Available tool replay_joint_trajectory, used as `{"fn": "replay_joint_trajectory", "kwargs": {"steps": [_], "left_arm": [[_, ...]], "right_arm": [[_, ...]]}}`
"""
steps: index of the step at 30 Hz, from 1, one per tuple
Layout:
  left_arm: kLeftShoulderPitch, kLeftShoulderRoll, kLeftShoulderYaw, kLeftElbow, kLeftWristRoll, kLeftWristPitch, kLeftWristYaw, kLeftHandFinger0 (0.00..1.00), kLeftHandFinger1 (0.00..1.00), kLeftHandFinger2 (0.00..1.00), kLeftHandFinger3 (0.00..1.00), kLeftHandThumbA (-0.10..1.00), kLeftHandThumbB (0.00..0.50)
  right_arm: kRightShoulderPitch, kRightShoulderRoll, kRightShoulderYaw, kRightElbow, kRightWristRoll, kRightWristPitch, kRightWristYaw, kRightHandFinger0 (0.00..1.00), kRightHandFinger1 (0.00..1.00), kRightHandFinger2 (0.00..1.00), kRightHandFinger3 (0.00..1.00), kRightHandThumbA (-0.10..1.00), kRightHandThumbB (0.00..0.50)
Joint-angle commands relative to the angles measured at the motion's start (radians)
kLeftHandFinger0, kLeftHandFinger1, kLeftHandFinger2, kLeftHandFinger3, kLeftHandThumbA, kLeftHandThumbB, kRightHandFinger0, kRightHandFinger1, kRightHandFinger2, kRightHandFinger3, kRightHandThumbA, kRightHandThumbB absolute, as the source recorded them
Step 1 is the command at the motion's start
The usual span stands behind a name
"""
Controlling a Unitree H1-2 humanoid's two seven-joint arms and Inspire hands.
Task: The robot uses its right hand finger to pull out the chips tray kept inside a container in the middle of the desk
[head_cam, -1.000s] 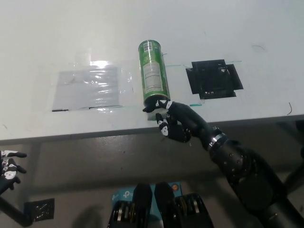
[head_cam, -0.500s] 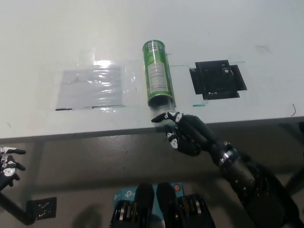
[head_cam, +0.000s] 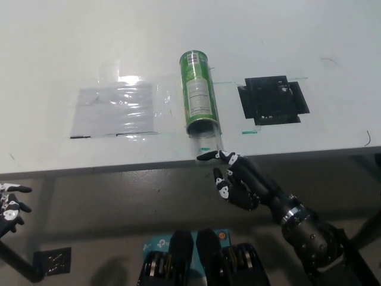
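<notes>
Hooking finger: right hand (head_cam: pixel 235 179) at the desk edge, fingers spread, holding nothing; one finger reaches toward the clear tray (head_cam: pixel 205 140).
Left hand (head_cam: pixel 9 205): idle low at far left; grasp cannot be told.
Tray: protruding slightly from the can's mouth.
Can (head_cam: pixel 199 93): green, lying mid-desk, mouth toward the robot, probably for pulling.
Desk (head_cam: pixel 71 47): white, bearing a plastic sheet (head_cam: pixel 113 109) and black patch (head_cam: pixel 272 99).

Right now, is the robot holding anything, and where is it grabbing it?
No real grip. One finger of the right hand hooks the clear tray sticking out of the green can. Left hand holds nothing.
</notes>
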Motion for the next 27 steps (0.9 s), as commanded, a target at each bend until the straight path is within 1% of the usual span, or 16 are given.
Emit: {"fn": "replay_joint_trajectory", "kwargs": {"steps": [1, 2, 4, 6, 8, 11, 14, 15, 18, 19, 20, 21, 24, 26, 27], "left_arm": [[-0.012, 0.04, 0.01, -0.034, 0.004, -0.001, -0.007, 0.28, 0.32, 0.39, 0.57, 0.11, 0.0], [-0.012, 0.038, 0.012, -0.035, 0.002, -0.002, -0.007, 0.28, 0.32, 0.39, 0.57, 0.11, 0.0], [-0.013, 0.037, 0.011, -0.033, 0.0, -0.004, -0.009, 0.28, 0.32, 0.39, 0.57, 0.11, 0.0], [-0.014, 0.036, 0.011, -0.025, -0.003, -0.013, -0.012, 0.28, 0.32, 0.39, 0.57, 0.11, 0.0], [-0.014, 0.034, 0.012, -0.025, -0.004, -0.011, -0.013, 0.27, 0.31, 0.38, 0.56, 0.1, 0.0], [-0.015, 0.033, 0.014, -0.033, -0.006, 0.002, -0.013, 0.27, 0.31, 0.39, 0.57, 0.11, 0.0], [-0.014, 0.033, 0.013, -0.036, -0.001, -0.001, -0.012, 0.27, 0.31, 0.38, 0.57, 0.1, 0.0], [-0.016, 0.033, 0.014, -0.028, -0.003, -0.009, -0.013, 0.28, 0.31, 0.39, 0.58, 0.1, 0.0], [-0.017, 0.032, 0.013, -0.029, 0.001, -0.006, -0.011, 0.27, 0.32, 0.4, 0.59, 0.1, 0.0], [-0.017, 0.032, 0.013, -0.028, 0.0, -0.006, -0.011, 0.27, 0.32, 0.4, 0.59, 0.1, 0.0], [-0.018, 0.032, 0.013, -0.027, 0.0, -0.006, -0.011, 0.27, 0.31, 0.4, 0.59, 0.1, 0.0], [-0.018, 0.03, 0.015, -0.025, -0.006, -0.006, -0.012, 0.27, 0.31, 0.4, 0.59, 0.1, 0.0], [-0.014, 0.034, 0.016, -0.028, -0.002, -0.013, -0.012, 0.26, 0.3, 0.39, 0.58, 0.1, 0.0], [-0.016, 0.034, 0.015, -0.024, 0.002, -0.011, -0.011, 0.27, 0.31, 0.39, 0.58, 0.11, 0.0], [-0.017, 0.034, 0.014, -0.019, 0.004, -0.018, -0.012, 0.28, 0.31, 0.39, 0.58, 0.11, 0.0]], "right_arm": [[0.041, -0.014, -0.02, 0.001, 0.017, 0.07, 0.027, 0.0, 0.0, 0.74, 0.78, -0.1, 0.192], [0.044, -0.012, -0.021, 0.002, 0.019, 0.067, 0.024, 0.0, 0.0, 0.73, 0.77, -0.1, 0.199], [0.051, -0.009, -0.025, 0.0, 0.022, 0.069, 0.024, 0.0, 0.0, 0.73, 0.77, -0.1, 0.197], [0.062, -0.006, -0.026, -0.016, 0.02, 0.09, 0.029, 0.0, 0.0, 0.74, 0.77, -0.1, 0.188], [0.068, -0.006, -0.028, -0.017, 0.024, 0.088, 0.032, 0.0, 0.0, 0.75, 0.78, -0.1, 0.186], [0.09, -0.001, -0.04, -0.012, 0.04, 0.051, 0.013, 0.0, 0.0, 0.71, 0.75, -0.1, 0.208], [0.103, -0.001, -0.049, -0.024, 0.046, 0.057, 0.01, 0.0, 0.0, 0.71, 0.74, -0.1, 0.214], [0.12, -0.007, -0.062, -0.052, 0.064, 0.057, 0.013, 0.0, 0.0, 0.71, 0.75, -0.1, 0.215], [0.14, -0.012, -0.074, -0.093, 0.064, 0.083, 0.016, 0.0, 0.0, 0.7, 0.76, -0.1, 0.219], [0.148, -0.013, -0.078, -0.107, 0.072, 0.095, 0.024, 0.01, 0.01, 0.71, 0.77, -0.1, 0.214], [0.151, -0.014, -0.081, -0.115, 0.075, 0.101, 0.028, 0.0, 0.0, 0.72, 0.77, -0.1, 0.213], [0.17, -0.018, -0.088, -0.148, 0.075, 0.122, 0.031, 0.0, 0.0, 0.71, 0.77, -0.1, 0.212], [0.194, -0.022, -0.098, -0.187, 0.084, 0.141, 0.038, 0.0, 0.0, 0.71, 0.77, -0.1, 0.21], [0.21, -0.021, -0.109, -0.205, 0.099, 0.155, 0.04, 0.0, 0.0, 0.68, 0.75, -0.1, 0.221], [0.216, -0.02, -0.112, -0.214, 0.1, 0.163, 0.041, 0.0, 0.0, 0.68, 0.75, -0.1, 0.218]]}}
